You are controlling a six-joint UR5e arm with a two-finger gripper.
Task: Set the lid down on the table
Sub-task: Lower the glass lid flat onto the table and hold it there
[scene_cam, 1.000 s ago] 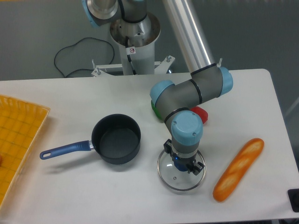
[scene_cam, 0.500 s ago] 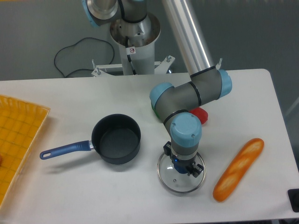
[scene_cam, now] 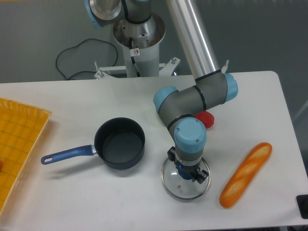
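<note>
The lid, clear glass with a thin metal rim and a small vent hole, lies flat at or just above the white table, right of the saucepan. My gripper points straight down over its centre. The fingers are closed around the dark blue knob, which the wrist mostly hides. Whether the rim touches the tabletop cannot be told.
A dark saucepan with a blue handle stands left of the lid. A bread loaf lies to the right. A red object sits behind the arm. A yellow-orange grid tray is at the left edge.
The gripper and the lid have shifted together slightly to the left and toward the front edge.
</note>
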